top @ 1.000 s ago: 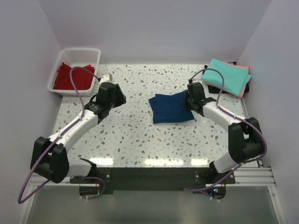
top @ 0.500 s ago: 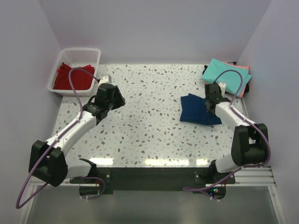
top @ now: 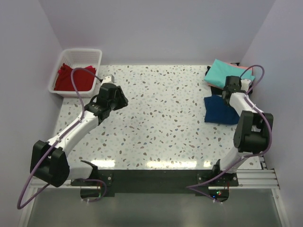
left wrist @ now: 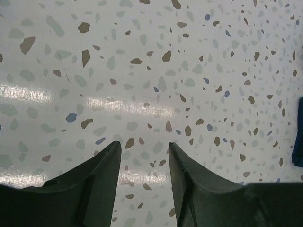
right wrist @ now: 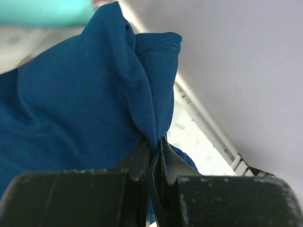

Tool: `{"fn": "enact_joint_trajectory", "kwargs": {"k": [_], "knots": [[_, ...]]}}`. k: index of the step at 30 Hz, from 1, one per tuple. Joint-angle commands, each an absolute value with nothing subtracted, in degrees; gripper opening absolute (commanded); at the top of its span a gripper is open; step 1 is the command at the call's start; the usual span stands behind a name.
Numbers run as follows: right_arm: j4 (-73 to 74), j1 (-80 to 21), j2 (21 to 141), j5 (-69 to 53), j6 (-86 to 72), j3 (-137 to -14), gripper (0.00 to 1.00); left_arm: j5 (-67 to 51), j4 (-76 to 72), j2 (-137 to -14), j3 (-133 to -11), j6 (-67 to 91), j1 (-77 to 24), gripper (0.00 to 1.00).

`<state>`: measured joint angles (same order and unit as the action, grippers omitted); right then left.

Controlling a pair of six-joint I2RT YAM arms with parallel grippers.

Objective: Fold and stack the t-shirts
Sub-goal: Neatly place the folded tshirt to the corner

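**Navy tee dragged to the right edge, nearly at the stack**

In one second the folded navy t-shirt [top: 220,109] has travelled from the middle of the table [top: 161,127] to its right side. It now lies just in front of the teal t-shirt [top: 230,75], which sits at the far right corner with a salmon-pink edge [top: 247,69] showing beneath it. The right gripper [top: 230,94] has carried it there. The right wrist view shows its jaws closed tight on a bunched fold of the navy cloth [right wrist: 71,104], pinched right at the fingertips [right wrist: 152,144], with the rest of the shirt hanging away from them and the teal one in the upper left corner of that view. The bundle looks as flat and neat as it did mid-table, so the fold may need little tidying once it lands.

The left gripper [top: 113,94] has barely shifted. It hovers over bare terrazzo on the left half of the table, its fingers [left wrist: 102,170] spread apart and holding nothing. The red t-shirt [top: 68,79] waits in the white basket [top: 80,52] at the far left corner.

The navy shirt seems about to be set down on the table, just in front of the teal pile. The red one is probably next.
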<state>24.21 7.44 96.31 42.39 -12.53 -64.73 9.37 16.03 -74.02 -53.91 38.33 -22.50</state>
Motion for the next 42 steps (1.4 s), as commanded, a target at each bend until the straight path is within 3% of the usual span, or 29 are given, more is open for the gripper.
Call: {"fn": "enact_joint_trajectory", "kwargs": {"k": [1,20,22,23,24,26,33,42], "knots": [[25.0,9.0,100.0,50.5,-12.1,-71.0,0.0,9.0,16.7,-75.6,-57.5,37.5,-22.2,0.5],[26.4,15.4,109.5,52.8,-14.1,-77.8,0.0,8.4,16.4,-80.1,-60.8,36.8,-23.9,0.5],[26.1,15.5,108.9,52.4,-15.0,-77.4,0.16,8.6,16.3,-80.7,-60.9,36.5,-24.3,0.51],[26.1,15.5,107.9,52.5,-15.4,-77.1,0.28,8.9,16.3,-80.8,-60.8,36.3,-24.4,0.51],[25.7,15.5,107.4,52.6,-15.3,-76.6,0.5,9.4,16.3,-80.9,-60.7,36.3,-24.6,0.52],[25.5,15.5,105.4,53.4,-15.8,-76.0,0.66,9.8,16.1,-81.1,-60.4,36.1,-24.7,0.54],[24.6,14.4,98.4,52.3,-17.8,-72.7,0.69,10.3,14.5,-81.5,-59.0,36.1,-25.0,0.57],[24.5,-0.4,91.5,49.9,-18.1,-68.4,0.69,10.9,12.4,-80.2,-57.0,34.2,-27.2,0.6]]}}
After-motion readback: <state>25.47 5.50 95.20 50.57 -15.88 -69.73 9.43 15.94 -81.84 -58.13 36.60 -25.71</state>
